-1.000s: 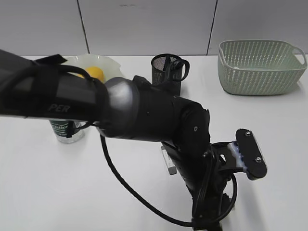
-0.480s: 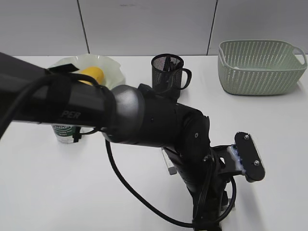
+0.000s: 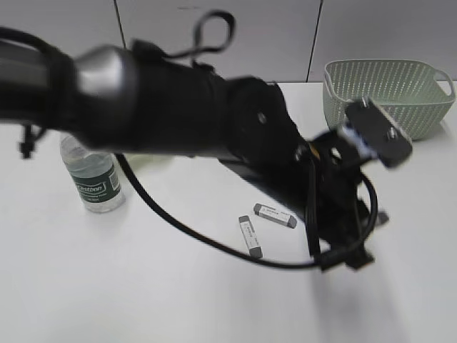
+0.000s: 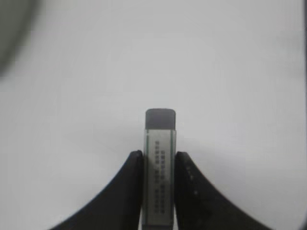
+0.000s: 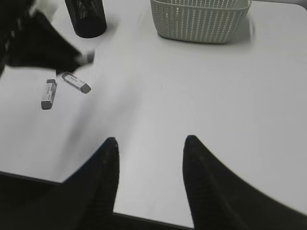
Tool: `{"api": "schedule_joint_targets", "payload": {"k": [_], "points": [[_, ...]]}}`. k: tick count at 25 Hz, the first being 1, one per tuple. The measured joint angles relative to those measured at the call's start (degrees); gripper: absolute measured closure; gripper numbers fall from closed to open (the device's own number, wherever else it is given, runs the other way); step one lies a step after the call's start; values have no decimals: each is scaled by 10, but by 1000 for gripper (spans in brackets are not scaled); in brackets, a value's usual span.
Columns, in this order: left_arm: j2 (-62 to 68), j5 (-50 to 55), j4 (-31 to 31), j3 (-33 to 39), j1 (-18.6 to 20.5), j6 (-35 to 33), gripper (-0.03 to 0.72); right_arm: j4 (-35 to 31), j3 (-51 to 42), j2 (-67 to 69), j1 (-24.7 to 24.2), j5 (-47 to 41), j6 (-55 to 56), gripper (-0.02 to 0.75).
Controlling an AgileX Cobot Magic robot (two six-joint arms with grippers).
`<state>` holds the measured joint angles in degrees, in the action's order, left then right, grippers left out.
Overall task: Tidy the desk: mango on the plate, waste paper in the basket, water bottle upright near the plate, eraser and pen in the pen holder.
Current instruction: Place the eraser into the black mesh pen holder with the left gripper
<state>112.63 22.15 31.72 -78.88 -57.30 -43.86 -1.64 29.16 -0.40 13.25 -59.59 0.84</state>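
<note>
Left claw (image 4: pixel 159 155) is clamped on the eraser (image 4: pixel 160 129). Both fingers pinch its long sides and the grey end sticks out past the tips. It looks square in the grip, not skewed. The desk (image 4: pixel 230 72) behind it is a soft blur, so I'd guess the claw is held well off the surface.

So the step in hand is dropping that eraser into the pen holder (image 5: pixel 86 17). My take on doing it well:

- Get the claw right over the holder's mouth before letting go. The cup is narrow, so a release from off-centre could bounce the eraser off the rim.
- Point the free grey end down so it goes in lengthwise.
- Come in low and open only a little, so the light mesh cup doesn't get knocked over.

As for where the holder sits relative to the claw, the left wrist view doesn't show it at all, only desk and a blurred grey-green thing at the upper left edge. The exterior view has the arm blocking it. In the right wrist view it stands at the far edge of the desk, close beside the blurred left arm, left of the basket (image 5: pixel 201 19).

Right claw (image 5: pixel 149 143) is spread wide and empty over bare desk. A spare eraser (image 3: pixel 248 236) and a second spare eraser (image 3: pixel 275 216) lie near each other on the desk. The water bottle (image 3: pixel 91 179) is upright.
</note>
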Motion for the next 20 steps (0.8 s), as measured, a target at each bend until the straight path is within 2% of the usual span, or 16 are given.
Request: {"api": "schedule_joint_targets", "payload": {"k": [4, 7, 9, 12, 15, 17, 20], "points": [[-100, -183, 42, 71, 55, 0, 546, 0, 0, 0, 0, 0, 0, 383], [-134, -285, 55, 105, 116, 7, 546, 0, 0, 0, 0, 0, 0, 384], [-133, -330, 57, 110, 151, 35, 546, 0, 0, 0, 0, 0, 0, 384], [-116, -365, 39, 111, 198, 120, 546, 0, 0, 0, 0, 0, 0, 385], [-105, -354, -67, 109, 237, 265, 546, 0, 0, 0, 0, 0, 0, 386], [-104, -331, -184, 106, 253, 369, 546, 0, 0, 0, 0, 0, 0, 386], [-104, -296, -331, 95, 252, 457, 546, 0, 0, 0, 0, 0, 0, 386]]}}
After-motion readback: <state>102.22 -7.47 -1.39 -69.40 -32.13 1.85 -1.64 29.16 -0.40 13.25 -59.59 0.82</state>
